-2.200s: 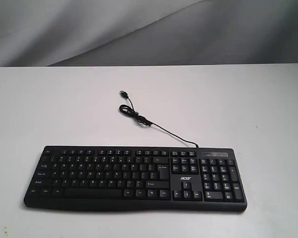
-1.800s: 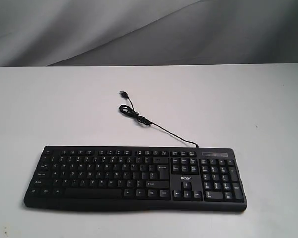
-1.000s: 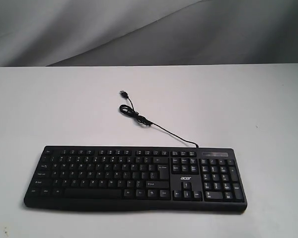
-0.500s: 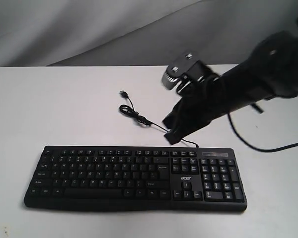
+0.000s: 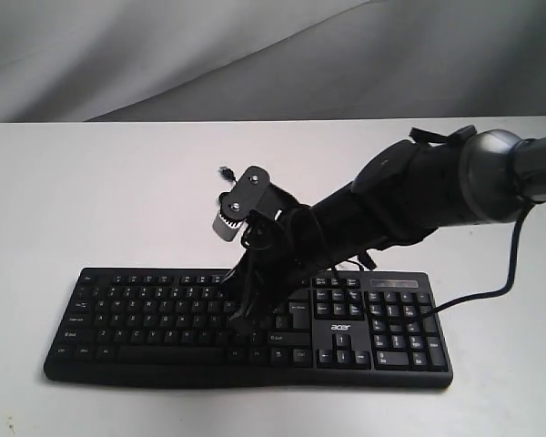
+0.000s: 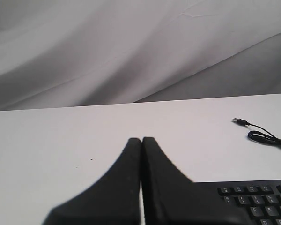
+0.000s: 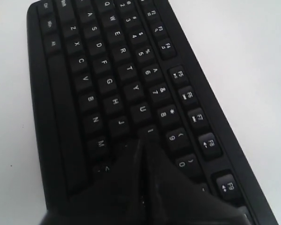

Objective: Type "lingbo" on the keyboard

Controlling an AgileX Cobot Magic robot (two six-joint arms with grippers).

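The black keyboard (image 5: 146,319) lies along the table's front, its "acer" logo (image 5: 341,328) beside the number pad. My right gripper (image 5: 239,320) reaches across from the right and points down at the right half of the letter keys. In the right wrist view this gripper (image 7: 141,140) is shut, with its tips over the keyboard (image 7: 107,70) just below the I key, between M and 9. Whether they touch a key I cannot tell. My left gripper (image 6: 141,139) is shut and empty, above bare table beside a corner of the keyboard (image 6: 257,206).
The keyboard's thin USB cable ends in a plug (image 5: 224,171) on the table behind the right arm; its coil (image 6: 264,137) shows in the left wrist view. The right arm's own cable (image 5: 491,293) hangs over the number pad side. Grey cloth backs the white table (image 5: 91,200).
The right arm came in from the upper right and dropped from above the cable down onto the letter keys. Before that, only the keyboard was in view. The keyboard has not shifted.
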